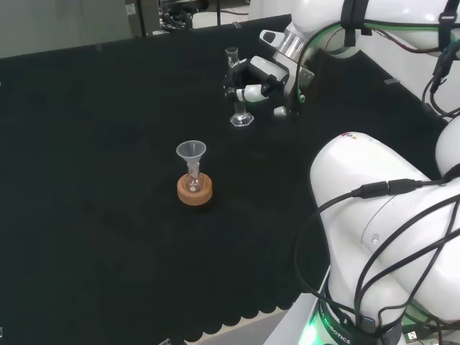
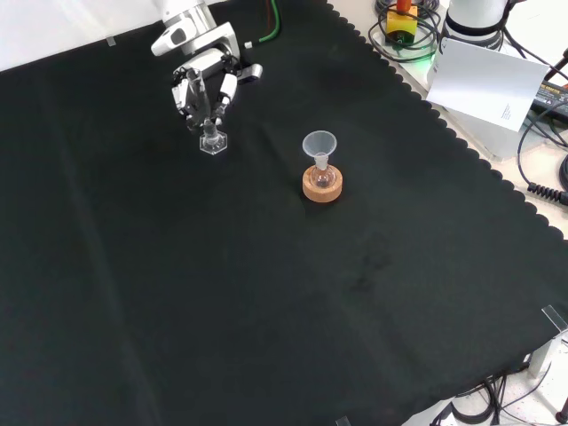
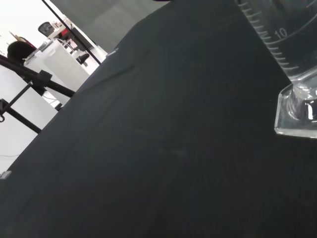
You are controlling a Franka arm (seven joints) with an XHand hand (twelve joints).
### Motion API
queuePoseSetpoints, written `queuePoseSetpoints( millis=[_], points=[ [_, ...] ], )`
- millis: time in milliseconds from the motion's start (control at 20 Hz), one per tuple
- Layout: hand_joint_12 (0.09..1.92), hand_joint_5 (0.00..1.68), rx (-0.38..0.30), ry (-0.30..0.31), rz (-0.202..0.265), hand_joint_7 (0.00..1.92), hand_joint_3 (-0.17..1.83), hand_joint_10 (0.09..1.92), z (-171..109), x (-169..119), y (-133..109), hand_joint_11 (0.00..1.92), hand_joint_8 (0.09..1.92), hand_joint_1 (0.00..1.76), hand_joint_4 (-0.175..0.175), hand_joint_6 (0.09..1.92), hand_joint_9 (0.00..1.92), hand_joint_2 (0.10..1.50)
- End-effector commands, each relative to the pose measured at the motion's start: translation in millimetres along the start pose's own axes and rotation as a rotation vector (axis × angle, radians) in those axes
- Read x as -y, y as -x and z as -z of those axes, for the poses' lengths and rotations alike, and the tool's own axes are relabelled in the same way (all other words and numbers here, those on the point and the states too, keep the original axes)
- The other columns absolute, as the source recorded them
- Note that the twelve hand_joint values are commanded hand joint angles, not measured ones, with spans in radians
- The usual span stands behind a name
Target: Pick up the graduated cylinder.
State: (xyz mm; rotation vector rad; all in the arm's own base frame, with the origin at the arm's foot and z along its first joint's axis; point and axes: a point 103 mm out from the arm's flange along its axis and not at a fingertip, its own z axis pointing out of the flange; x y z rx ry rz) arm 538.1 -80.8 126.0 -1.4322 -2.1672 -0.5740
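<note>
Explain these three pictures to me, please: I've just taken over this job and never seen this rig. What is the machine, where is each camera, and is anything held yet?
The machine is one white robot arm ending in a black and white hand. One camera looks over the arm from behind, one looks down from the front, one sits at the wrist. Above the black cloth is a clear glass measuring cylinder and, apart from it, on the cloth, a small flask in a cork ring with a funnel on top. The hand's fingers are curled round the cylinder, whose base hangs clear of the cloth in the wrist picture.
</note>
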Motion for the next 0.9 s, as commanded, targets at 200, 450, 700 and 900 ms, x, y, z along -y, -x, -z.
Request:
queuePoseSetpoints(
  millis=[200, 450, 700, 900],
  points=[
    [0.74, 0.99, 0.101, -0.058, -0.019, 1.25, -0.01, 0.09, 17, 50, -38, 1.30, 0.35, 1.14, -0.140, 1.01, 1.42, 1.12],
    [0.74, 0.99, 0.131, -0.095, -0.024, 1.26, -0.01, 0.09, 17, 75, -52, 1.30, 0.35, 1.14, -0.141, 1.01, 1.42, 1.12],
    [0.73, 0.99, 0.159, -0.135, -0.024, 1.26, -0.01, 0.09, 16, 95, -61, 1.30, 0.35, 1.15, -0.142, 1.00, 1.42, 1.12],
    [0.73, 0.99, 0.180, -0.165, -0.027, 1.26, -0.01, 0.09, 15, 113, -67, 1.30, 0.35, 1.15, -0.142, 1.00, 1.42, 1.12]
  ],
)
